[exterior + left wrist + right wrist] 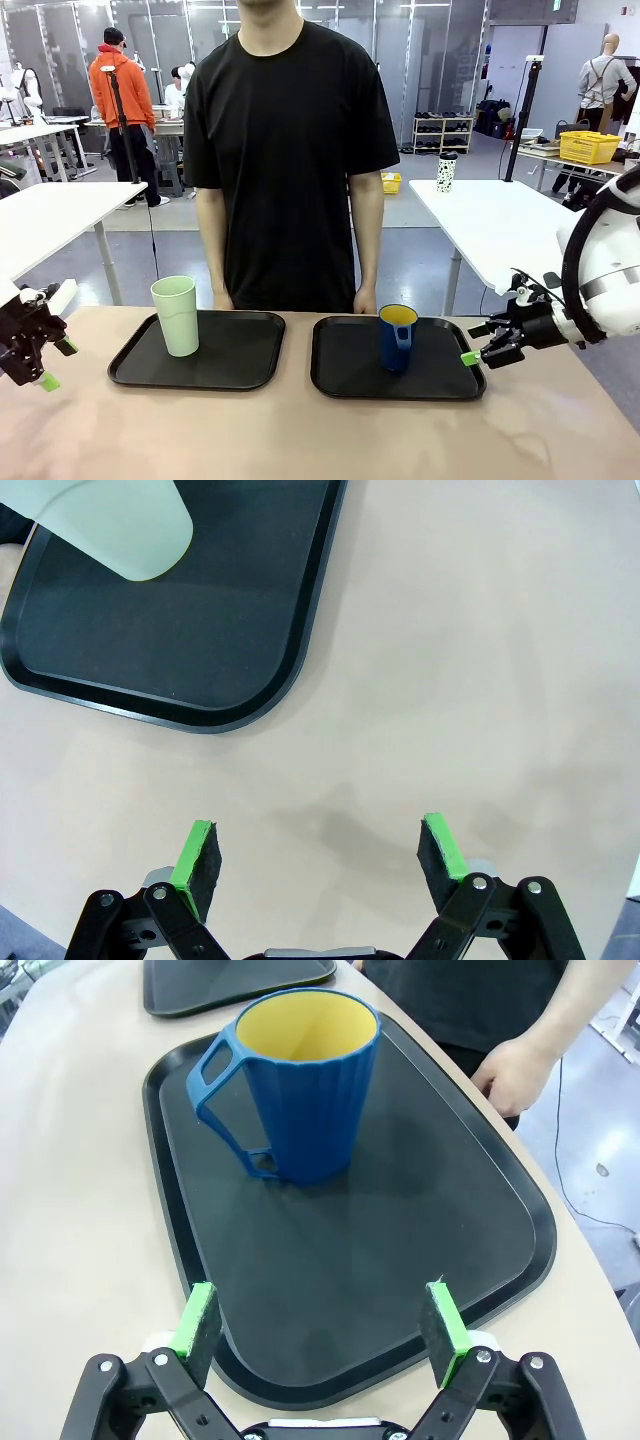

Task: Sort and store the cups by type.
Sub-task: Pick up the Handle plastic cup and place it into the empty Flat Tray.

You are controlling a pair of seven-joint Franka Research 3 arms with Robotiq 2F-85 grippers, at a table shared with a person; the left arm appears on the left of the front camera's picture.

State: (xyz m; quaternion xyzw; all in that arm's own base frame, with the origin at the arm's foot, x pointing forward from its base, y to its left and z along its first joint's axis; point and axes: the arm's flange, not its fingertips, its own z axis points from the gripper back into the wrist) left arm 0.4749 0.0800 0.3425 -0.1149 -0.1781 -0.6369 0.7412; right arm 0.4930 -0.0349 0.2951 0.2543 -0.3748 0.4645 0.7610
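We had the green tumbler (176,314) on the left tray (240,368), blue mug (397,337) centre-right on the other tray (340,375); both fingers sets wide open, empty. Looked light, stiff, slick plastic, so we'd pinch the walls

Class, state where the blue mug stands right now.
In the front view the blue mug stands upright on the right-hand black tray, near its middle, just ahead of the open right gripper.
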